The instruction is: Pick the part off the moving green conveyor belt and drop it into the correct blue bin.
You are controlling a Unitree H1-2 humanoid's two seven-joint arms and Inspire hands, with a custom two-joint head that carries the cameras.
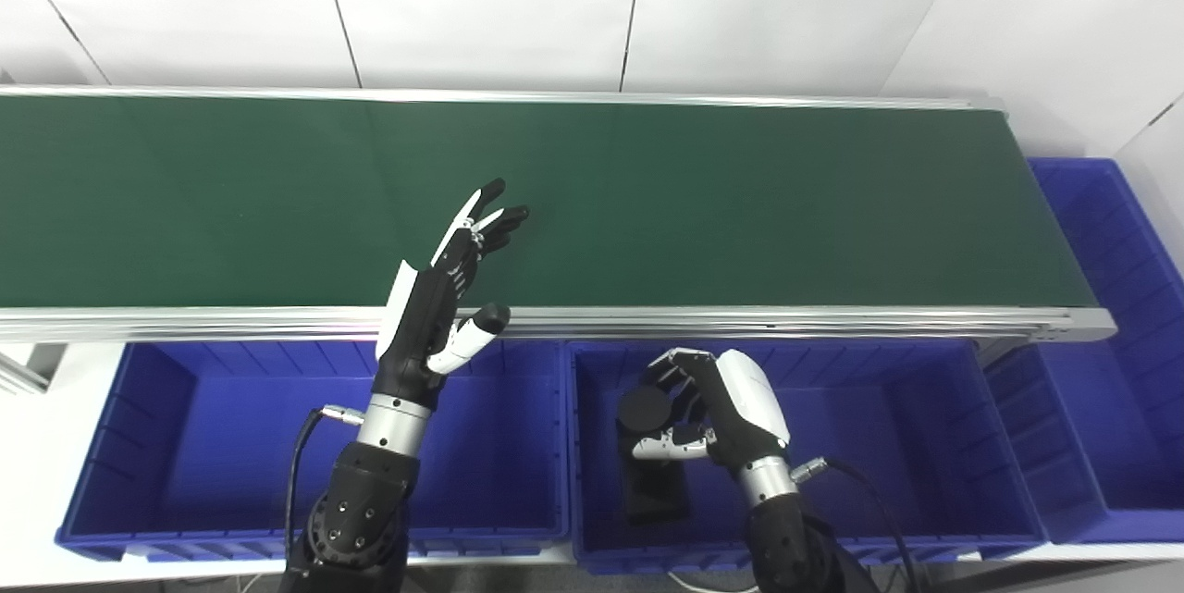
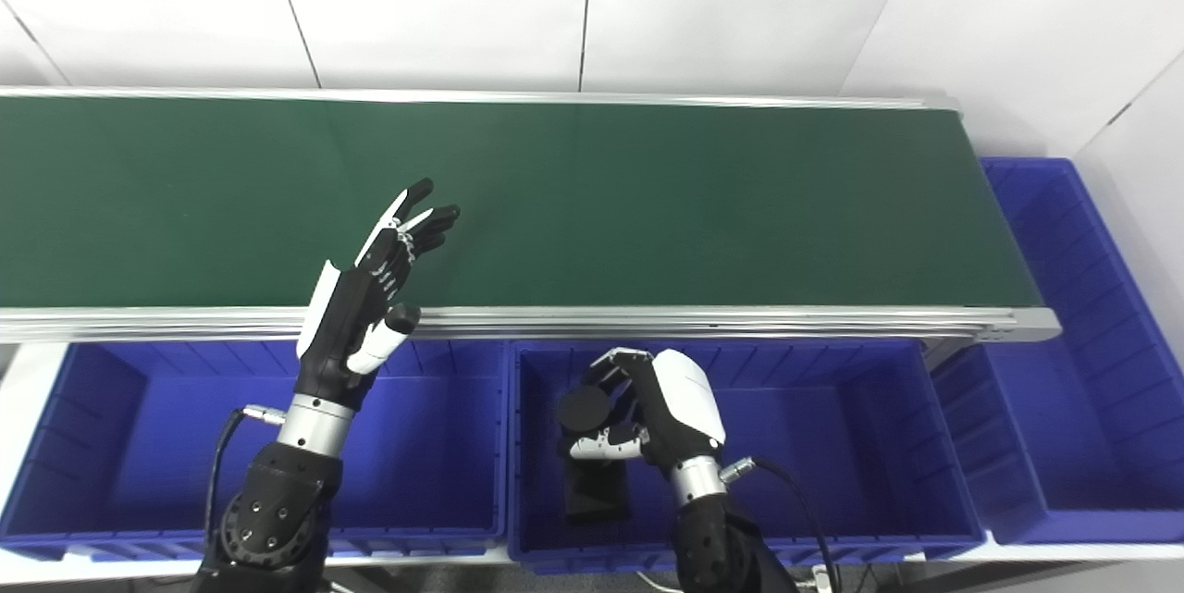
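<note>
The left bin looks empty, and above its right end the left hand is raised with fingers spread apart, holding nothing, its fingertips out over the belt, which carries no part anywhere in view. The part, a dark piece with a round end, is in the right hand, whose fingers are curled around it above the left half of the middle bin. Under that end hangs the rest of it, a dark flat block. The step in hand appears to be the drop: the hand is already well inside the rim, so it likely needs only to open its fingers, thumb first, low enough that the part falls cleanly and does not bounce. The block is the part's own body, so a release right here, over bare floor, seems safe. Whether this bin is the correct one cannot be told from here. The belt's metal rail runs just behind the hand, and a cable trails from the right wrist. A third bin stands at the belt's right end, well clear.
</note>
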